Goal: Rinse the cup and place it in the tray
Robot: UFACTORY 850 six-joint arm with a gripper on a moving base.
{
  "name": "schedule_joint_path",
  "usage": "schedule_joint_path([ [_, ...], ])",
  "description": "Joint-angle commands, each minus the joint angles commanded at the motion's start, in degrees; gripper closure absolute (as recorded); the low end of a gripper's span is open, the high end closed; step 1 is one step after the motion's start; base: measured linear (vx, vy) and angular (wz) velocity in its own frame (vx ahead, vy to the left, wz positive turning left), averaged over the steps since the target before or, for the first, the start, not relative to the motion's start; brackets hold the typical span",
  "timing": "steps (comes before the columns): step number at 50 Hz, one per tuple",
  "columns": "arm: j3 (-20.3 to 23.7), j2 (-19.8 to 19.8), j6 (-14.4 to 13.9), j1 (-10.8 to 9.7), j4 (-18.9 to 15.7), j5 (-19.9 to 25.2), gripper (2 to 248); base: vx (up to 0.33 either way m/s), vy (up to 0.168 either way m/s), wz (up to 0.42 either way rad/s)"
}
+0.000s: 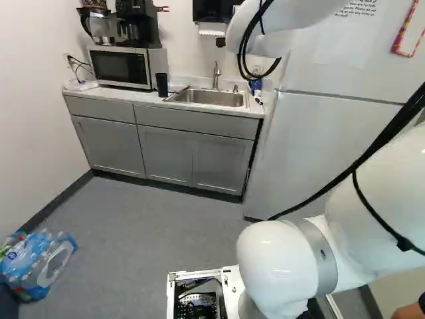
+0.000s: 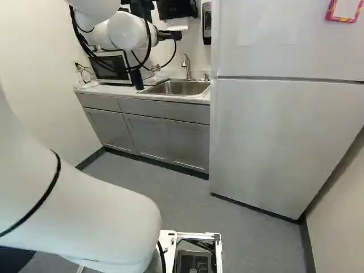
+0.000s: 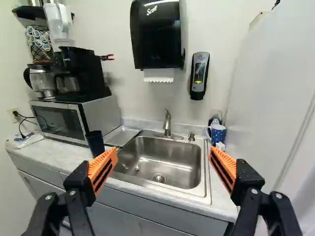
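The black cup [image 3: 95, 142] stands upright on the pale counter [image 3: 54, 151]; with twelve o'clock pointing from the pincer toward the back wall, it sits at about ten o'clock from the sink basin [image 3: 157, 160]. A shallow metal tray [image 3: 122, 135] lies at roughly one o'clock from the cup, close beside the sink. The pincer [image 2: 170, 35] is released, gripping nothing; in the wrist view, its orange pads [image 3: 103, 167] stand wide apart with the basin ahead between them, and the cup is partly hidden behind one finger. The faucet [image 3: 168, 123] rises at twelve o'clock from the basin, and a blue mug with white dots [image 3: 218, 134] is at two. Toward ten o'clock from the cup is the microwave [image 3: 59, 121], bearing a black coffee maker [image 3: 78, 71]. A paper-towel dispenser [image 3: 156, 37] and a soap dispenser [image 3: 199, 76] hang on the back wall. The refrigerator [image 2: 273, 136] stands at three o'clock from the basin.
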Motion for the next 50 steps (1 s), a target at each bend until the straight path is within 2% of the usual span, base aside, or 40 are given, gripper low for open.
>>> schedule_joint_path([
  [20,0.00,0.00,0.00,0.00,0.00,0.00,3,-0.001,-0.011,0.009],
  [50,0.00,0.00,0.00,0.00,0.00,0.00,3,0.065,0.001,-0.010],
])
